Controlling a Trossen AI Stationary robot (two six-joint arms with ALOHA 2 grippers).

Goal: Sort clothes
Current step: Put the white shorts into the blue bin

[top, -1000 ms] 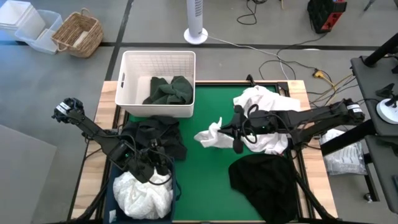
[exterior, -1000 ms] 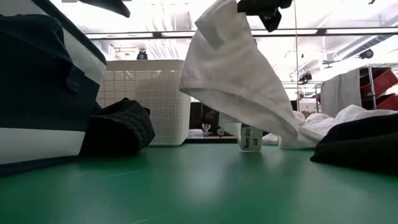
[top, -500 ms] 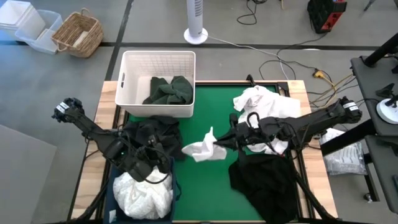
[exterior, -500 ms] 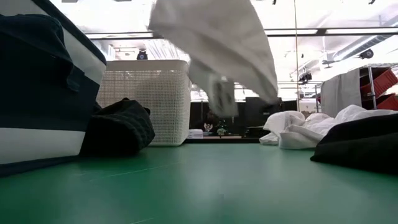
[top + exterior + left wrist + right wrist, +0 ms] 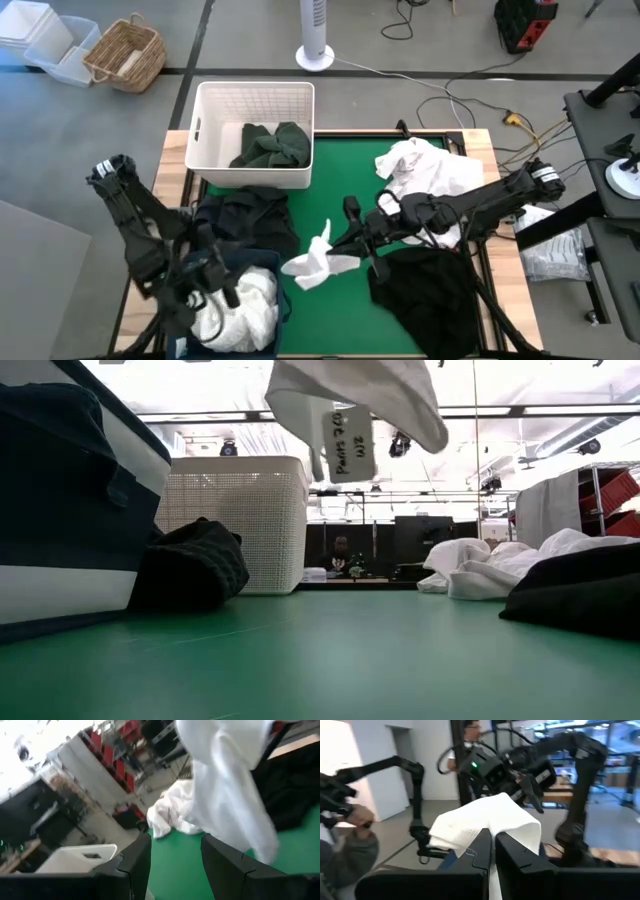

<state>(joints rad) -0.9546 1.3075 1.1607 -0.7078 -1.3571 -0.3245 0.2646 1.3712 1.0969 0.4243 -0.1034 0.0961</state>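
Note:
My right gripper [image 5: 338,250] is shut on a white garment [image 5: 315,262] over the middle of the green table [image 5: 340,190]. In the low view this garment [image 5: 350,395] hangs high with a label [image 5: 348,445] dangling from it. My left gripper [image 5: 222,288] stands open over the navy bin [image 5: 275,262], which holds white clothes [image 5: 240,312]. Dark green clothes [image 5: 272,145] lie in the white basket [image 5: 255,100]. A black garment [image 5: 245,215] rests beside the bin, another black one [image 5: 425,285] at the near right, and a white pile [image 5: 425,170] at the far right. My right gripper pinches a bunched fold of the white garment [image 5: 487,827] between its two fingers. The fingers come roughly level from the table's right side. The cloth drapes slack ahead of and below them, lifted clear of the table.
The white basket stands at the table's far left, the navy bin [image 5: 60,510] at its near left. Bare green surface lies between the bin and the black garment [image 5: 585,595] on the right. A person sits in the room beyond the table.
My right gripper has carried the white garment toward the table's left and near edges. The garment's trailing end, earlier on the white pile, has come off it and now hangs clear of the table. My left gripper has drawn back toward the near left edge over the bin.

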